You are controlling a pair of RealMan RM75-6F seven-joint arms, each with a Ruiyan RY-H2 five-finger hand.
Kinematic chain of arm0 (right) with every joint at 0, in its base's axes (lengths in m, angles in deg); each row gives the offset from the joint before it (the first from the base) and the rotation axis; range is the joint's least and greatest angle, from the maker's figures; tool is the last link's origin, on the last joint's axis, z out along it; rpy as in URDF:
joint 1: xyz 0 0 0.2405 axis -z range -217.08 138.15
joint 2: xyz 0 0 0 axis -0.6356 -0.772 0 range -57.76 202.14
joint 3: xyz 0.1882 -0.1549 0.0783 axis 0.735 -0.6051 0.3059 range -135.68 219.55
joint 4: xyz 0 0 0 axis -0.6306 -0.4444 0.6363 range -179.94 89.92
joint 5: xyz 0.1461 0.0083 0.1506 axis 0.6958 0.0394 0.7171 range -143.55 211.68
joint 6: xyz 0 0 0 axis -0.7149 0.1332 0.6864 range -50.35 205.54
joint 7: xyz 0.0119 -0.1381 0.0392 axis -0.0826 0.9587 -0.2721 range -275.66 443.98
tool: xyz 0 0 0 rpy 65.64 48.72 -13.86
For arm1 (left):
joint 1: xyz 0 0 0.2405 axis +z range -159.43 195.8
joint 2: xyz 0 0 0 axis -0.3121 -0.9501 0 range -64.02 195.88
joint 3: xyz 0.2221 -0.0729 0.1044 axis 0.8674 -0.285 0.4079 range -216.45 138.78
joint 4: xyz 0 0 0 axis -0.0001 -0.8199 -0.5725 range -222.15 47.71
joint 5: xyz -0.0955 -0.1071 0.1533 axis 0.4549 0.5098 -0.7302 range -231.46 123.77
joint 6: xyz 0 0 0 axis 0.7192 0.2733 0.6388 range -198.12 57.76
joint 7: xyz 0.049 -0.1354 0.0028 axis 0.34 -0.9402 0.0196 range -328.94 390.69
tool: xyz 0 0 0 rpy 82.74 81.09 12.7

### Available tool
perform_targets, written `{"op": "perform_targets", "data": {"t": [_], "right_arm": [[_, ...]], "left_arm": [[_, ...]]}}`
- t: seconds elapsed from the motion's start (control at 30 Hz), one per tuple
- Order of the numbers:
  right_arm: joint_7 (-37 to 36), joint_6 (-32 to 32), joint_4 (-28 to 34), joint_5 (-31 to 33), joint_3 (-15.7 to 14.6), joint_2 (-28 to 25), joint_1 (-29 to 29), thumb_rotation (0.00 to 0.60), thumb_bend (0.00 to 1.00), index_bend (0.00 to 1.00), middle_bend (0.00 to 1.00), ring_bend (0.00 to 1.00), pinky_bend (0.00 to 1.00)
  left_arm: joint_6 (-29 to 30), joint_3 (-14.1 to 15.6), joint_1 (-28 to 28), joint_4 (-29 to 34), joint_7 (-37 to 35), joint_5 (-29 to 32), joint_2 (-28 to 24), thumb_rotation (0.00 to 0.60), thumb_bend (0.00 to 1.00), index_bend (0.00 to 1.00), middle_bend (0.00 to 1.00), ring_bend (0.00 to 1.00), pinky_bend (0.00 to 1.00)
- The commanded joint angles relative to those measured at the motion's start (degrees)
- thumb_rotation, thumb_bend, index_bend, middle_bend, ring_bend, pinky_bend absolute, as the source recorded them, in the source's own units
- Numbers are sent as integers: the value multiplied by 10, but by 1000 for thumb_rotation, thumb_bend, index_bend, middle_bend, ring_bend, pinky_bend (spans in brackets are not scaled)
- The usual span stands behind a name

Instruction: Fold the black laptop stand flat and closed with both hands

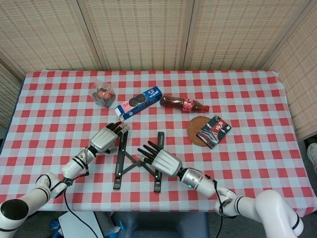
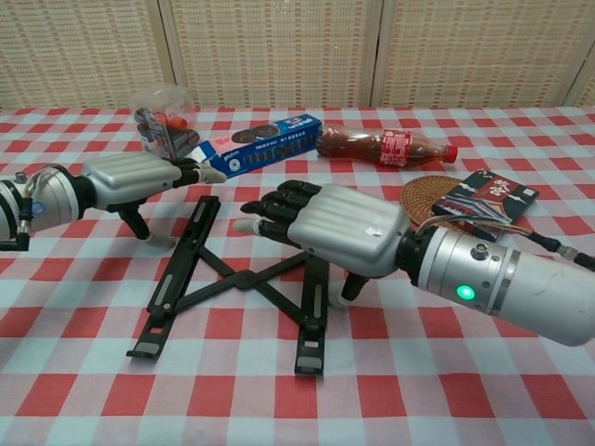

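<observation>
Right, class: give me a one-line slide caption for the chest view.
Two robot hands, left and right, flank an open black laptop stand on a checked table.

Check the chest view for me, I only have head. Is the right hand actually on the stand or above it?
Observer: Above it. The right hand is palm-down, with its fingers stretched over the cross links of the laptop stand and a gap showing beneath them.
Operator: Thumb?
Observer: It points down just beside the right rail. I cannot tell whether it touches.
Operator: Left hand?
Observer: The left hand holds nothing. Its thumb points down to the table, outside the left rail and apart from it.
</observation>
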Motion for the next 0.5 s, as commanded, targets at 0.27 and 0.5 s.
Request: {"op": "perform_targets", "data": {"t": [0.27, 0.5], "right_arm": [[-10, -18, -16, -5, -1, 11, -2, 600, 0, 0, 0, 0, 0], [-16, -26, -36, -7, 0, 25, -4, 600, 0, 0, 0, 0, 0]], "left_arm": [[-2, -4, 0, 18, -31, 11, -2, 600, 220, 0, 0, 0, 163], [-8, -6, -2, 34, -46, 16, -7, 600, 220, 0, 0, 0, 163]]}}
